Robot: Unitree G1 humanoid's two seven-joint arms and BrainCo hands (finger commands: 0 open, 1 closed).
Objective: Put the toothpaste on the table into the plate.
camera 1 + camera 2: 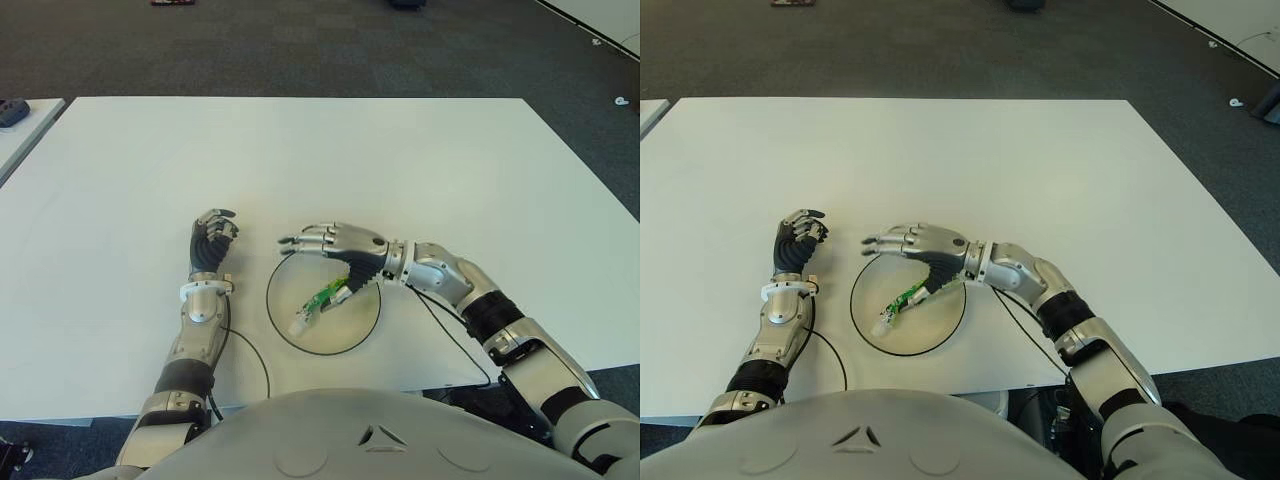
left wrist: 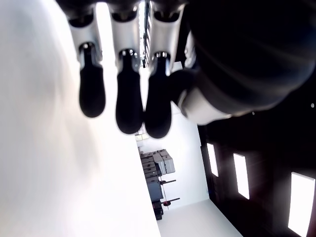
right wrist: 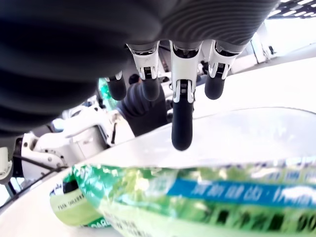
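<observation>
The green and white toothpaste tube (image 1: 322, 300) lies slanted inside the round white plate (image 1: 345, 328) with a thin black rim, near the table's front edge. My right hand (image 1: 335, 243) hovers over the plate's far side, fingers stretched out flat toward the left and grasping nothing. Its dark thumb (image 1: 356, 277) reaches down to the tube's upper end; whether they touch is unclear. The right wrist view shows the tube (image 3: 197, 202) just under the palm with the fingers (image 3: 181, 123) straight. My left hand (image 1: 213, 240) stays idle left of the plate, fingers curled, empty.
The white table (image 1: 300, 160) stretches wide and bare behind the plate. A black cable (image 1: 255, 355) loops from my left forearm toward the front edge. A second table's corner with a dark object (image 1: 12, 112) shows at far left. Dark carpet surrounds everything.
</observation>
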